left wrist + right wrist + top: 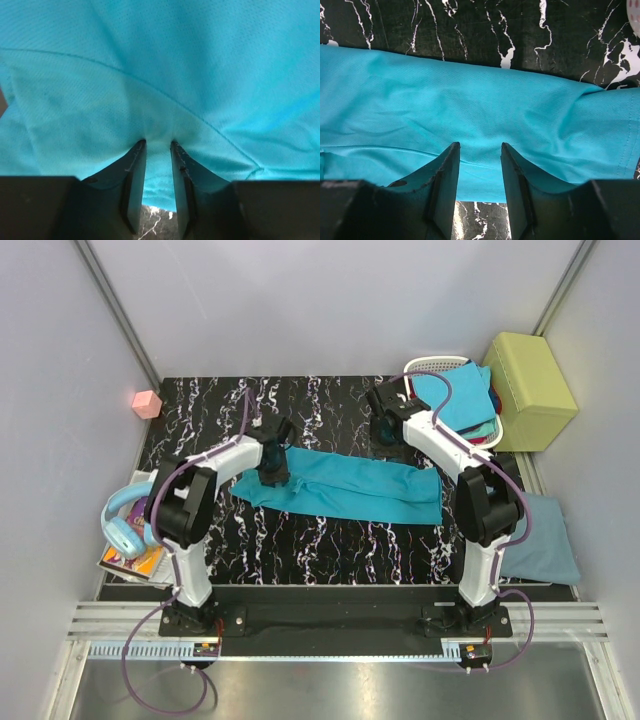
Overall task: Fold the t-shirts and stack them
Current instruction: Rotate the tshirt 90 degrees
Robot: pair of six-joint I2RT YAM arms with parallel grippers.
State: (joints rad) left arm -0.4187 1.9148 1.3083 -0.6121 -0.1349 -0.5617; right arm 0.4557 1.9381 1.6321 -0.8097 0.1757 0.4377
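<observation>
The black table point(330, 550), veined with white like marble, carries a teal shirt point(350, 488) folded into a long band, lying flat across its middle. Beyond the shirt's right end a white basket point(432, 365) sits at the table's far corner. Nearer than that same end, a folded grey-blue shirt point(540, 540) lies at the table's right edge, though I cannot tell whether it rests on the black top.
</observation>
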